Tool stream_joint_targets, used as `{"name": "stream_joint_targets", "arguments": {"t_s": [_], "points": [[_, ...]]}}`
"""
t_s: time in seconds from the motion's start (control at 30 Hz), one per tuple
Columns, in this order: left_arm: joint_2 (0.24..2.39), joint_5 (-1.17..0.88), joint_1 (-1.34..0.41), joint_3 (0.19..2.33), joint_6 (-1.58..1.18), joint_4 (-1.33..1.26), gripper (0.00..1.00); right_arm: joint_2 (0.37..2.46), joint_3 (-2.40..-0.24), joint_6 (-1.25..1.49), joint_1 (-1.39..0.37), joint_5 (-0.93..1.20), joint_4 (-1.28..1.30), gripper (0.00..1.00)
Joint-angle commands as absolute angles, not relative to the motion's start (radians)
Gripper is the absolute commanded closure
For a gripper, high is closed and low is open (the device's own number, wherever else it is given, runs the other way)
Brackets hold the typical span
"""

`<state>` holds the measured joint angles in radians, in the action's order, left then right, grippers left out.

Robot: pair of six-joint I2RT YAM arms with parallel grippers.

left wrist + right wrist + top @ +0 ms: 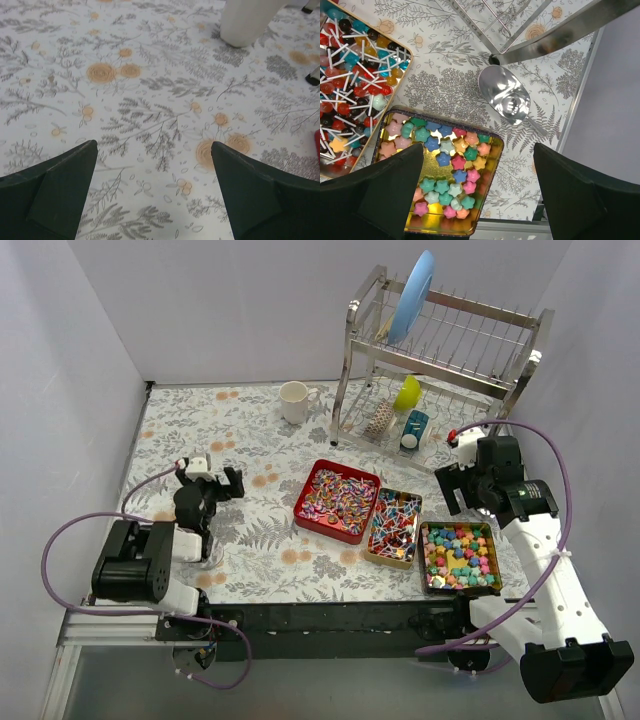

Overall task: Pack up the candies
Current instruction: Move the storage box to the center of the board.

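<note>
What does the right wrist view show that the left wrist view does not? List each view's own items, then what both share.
Only the right wrist view: star-shaped candies, lollipops and a metal scoop. Only the left wrist view: the base of a white mug and a red sliver at the edge. Both: the floral tablecloth, a rack foot and an open, empty claw, the right claw and the left claw.

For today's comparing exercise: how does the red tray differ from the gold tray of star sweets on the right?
The red tray is red, the star tray gold. The red tray holds striped wrapped candies, the star tray pastel stars. The red tray lies leftmost and askew, the star tray rightmost and straighter. Both are open and shallow.
</note>
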<state>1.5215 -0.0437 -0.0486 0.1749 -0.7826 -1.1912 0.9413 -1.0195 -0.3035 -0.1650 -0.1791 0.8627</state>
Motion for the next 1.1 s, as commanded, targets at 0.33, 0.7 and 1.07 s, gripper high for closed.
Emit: {"name": "stream_joint_targets", "arguments": {"t_s": [0.33, 0.7, 1.07], "points": [[1.255, -0.701, -0.064, 0.778, -0.813, -0.147, 0.02, 1.015, -1.042, -0.462, -0.164, 0.199, 0.756, 0.03], [1.400, -0.516, -0.564, 1.198, -0.658, 0.455, 0.02, 1.035, -1.066, -0.221, -0.138, 0.130, 0.762, 0.04], [1.701, -0.491, -0.807, 1.371, -0.770, 0.456, 1.00, 0.976, -1.144, -0.037, -0.071, -0.058, 0.761, 0.08]]}}
